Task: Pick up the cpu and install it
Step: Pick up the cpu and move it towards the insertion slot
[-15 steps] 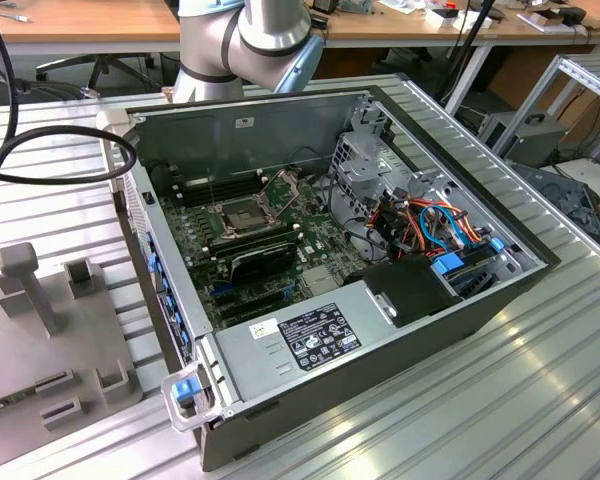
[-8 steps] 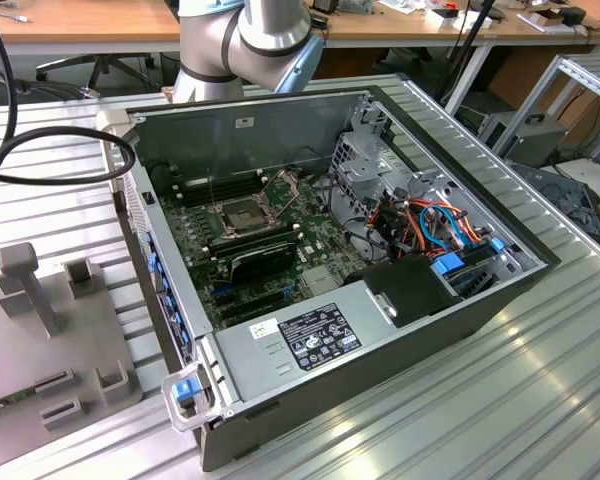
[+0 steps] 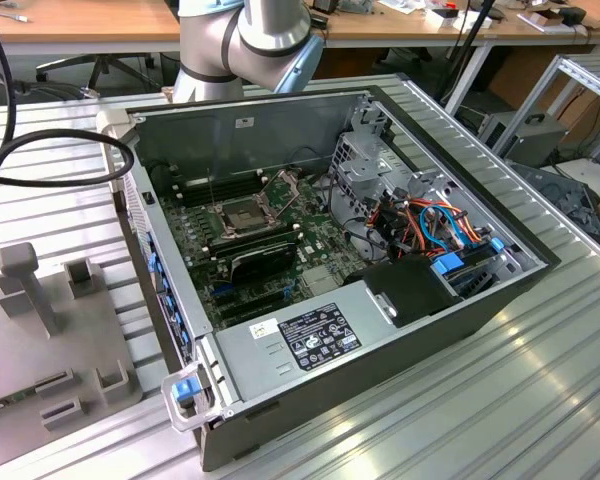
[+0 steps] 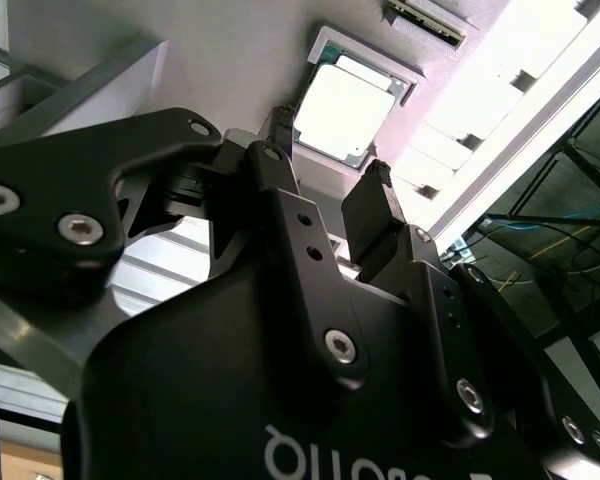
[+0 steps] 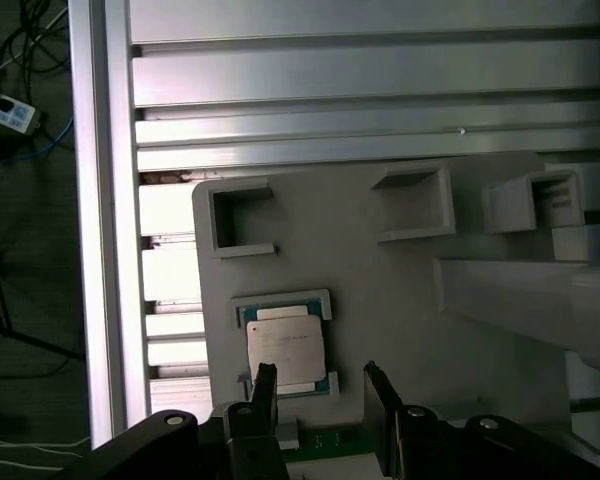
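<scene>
The cpu (image 5: pixel 285 345), a small flat square chip with a pale metal top, lies in a framed recess of a grey fixture plate (image 5: pixel 380 270). In the second wrist view the cpu (image 4: pixel 345 110) shines brightly just past my fingertips. My gripper (image 5: pixel 322 395) is open with nothing between its two black fingers; one fingertip (image 5: pixel 265 383) sits at the chip's edge and the other is off to its side. The gripper (image 4: pixel 325 160) hangs close above the plate. In the exterior view, the motherboard's dark socket (image 3: pixel 242 214) lies inside the open computer case (image 3: pixel 420 330).
Raised grey brackets (image 5: pixel 415 200) and a tall post (image 3: pixel 25 275) stand on the fixture plate. A ribbed aluminium table (image 3: pixel 540 400) carries everything. A thick black cable (image 3: pixel 40 150) loops at the exterior view's left. The arm (image 3: pixel 250 40) rises behind the case.
</scene>
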You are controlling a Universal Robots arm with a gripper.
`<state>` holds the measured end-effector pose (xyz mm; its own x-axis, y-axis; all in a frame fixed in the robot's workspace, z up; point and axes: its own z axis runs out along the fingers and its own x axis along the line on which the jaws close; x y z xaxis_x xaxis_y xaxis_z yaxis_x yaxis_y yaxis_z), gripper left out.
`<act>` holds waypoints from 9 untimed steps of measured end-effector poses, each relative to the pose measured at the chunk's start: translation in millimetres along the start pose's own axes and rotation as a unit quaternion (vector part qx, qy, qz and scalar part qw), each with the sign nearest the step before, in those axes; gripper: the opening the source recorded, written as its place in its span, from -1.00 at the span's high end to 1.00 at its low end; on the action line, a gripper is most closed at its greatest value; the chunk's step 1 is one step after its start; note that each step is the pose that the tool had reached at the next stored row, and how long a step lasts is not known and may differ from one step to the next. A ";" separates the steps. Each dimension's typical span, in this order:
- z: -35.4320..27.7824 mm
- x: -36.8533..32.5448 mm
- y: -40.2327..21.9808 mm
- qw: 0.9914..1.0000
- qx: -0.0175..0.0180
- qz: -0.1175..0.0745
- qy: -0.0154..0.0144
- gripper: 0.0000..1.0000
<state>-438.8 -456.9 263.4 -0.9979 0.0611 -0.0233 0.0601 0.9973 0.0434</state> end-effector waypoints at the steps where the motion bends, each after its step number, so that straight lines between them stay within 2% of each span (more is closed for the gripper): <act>1: 0.1 0.0 0.0 1.000 0.000 0.000 0.000 0.04; 9: 1.7 0.3 -0.1 1.000 0.000 0.000 0.000 0.04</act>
<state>-439.0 -456.9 261.7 -0.9979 0.0612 -0.0234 0.0601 0.9972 0.0435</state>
